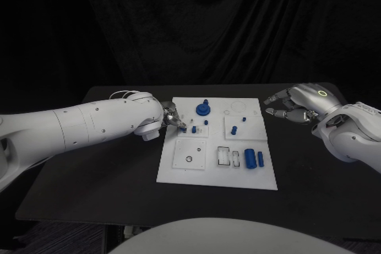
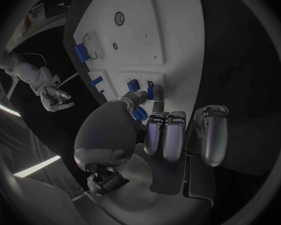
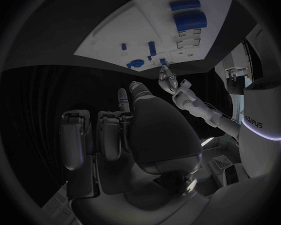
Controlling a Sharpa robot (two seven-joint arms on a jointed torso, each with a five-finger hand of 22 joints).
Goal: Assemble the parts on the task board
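The white task board (image 1: 176, 171) lies in the middle of the black table. A round blue knob part (image 1: 204, 107) stands near its far edge, and two blue cylinders (image 1: 249, 157) lie at its near right. My left hand (image 1: 169, 118) is at the board's left edge, with thumb and one finger reaching down beside small blue parts (image 1: 183, 129). In the left wrist view that fingertip (image 2: 158, 92) touches a blue part (image 2: 150, 91). Whether it pinches one I cannot tell. My right hand (image 1: 295, 105) hovers off the board's far right corner, fingers loosely bent, holding nothing.
Two blue pegs (image 1: 235, 130) stand in the board's raised square at mid right. A round hole (image 1: 189, 158) and rectangular slots (image 1: 226, 155) sit in the near half of the board. Bare black table (image 1: 95, 182) lies on both sides of the board.
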